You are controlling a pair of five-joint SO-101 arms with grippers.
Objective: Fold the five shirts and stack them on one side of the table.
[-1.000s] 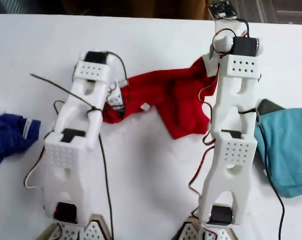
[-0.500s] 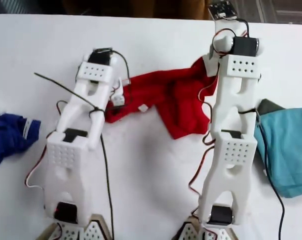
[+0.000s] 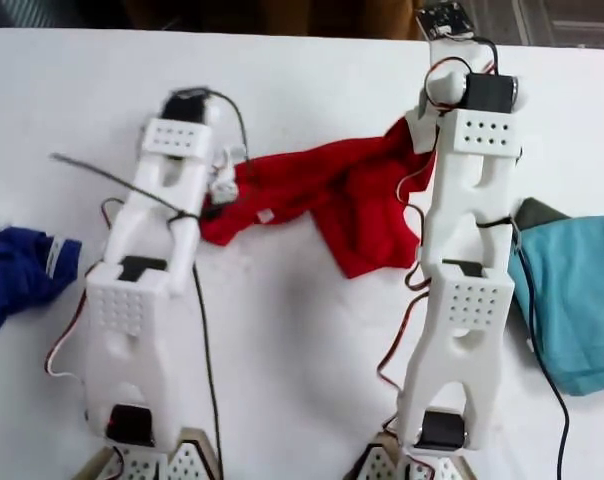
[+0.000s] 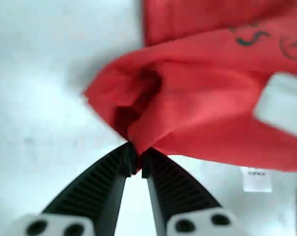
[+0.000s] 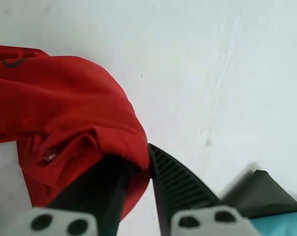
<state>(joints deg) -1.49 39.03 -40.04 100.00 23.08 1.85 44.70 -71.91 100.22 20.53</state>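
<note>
Spanning the gap between the arms, the red shirt (image 3: 342, 200) lies crosswise. Left gripper (image 4: 136, 157) pinches one end, right gripper (image 5: 138, 158) the other.

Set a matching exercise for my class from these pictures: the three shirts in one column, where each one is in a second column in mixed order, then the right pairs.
Things
1. red shirt
2. dark blue shirt
3. light blue shirt

Places
A. lying beside the right arm
B. held by the left hand and the right hand
C. lying beside the left arm

Pairs: 1-B, 2-C, 3-A
</note>
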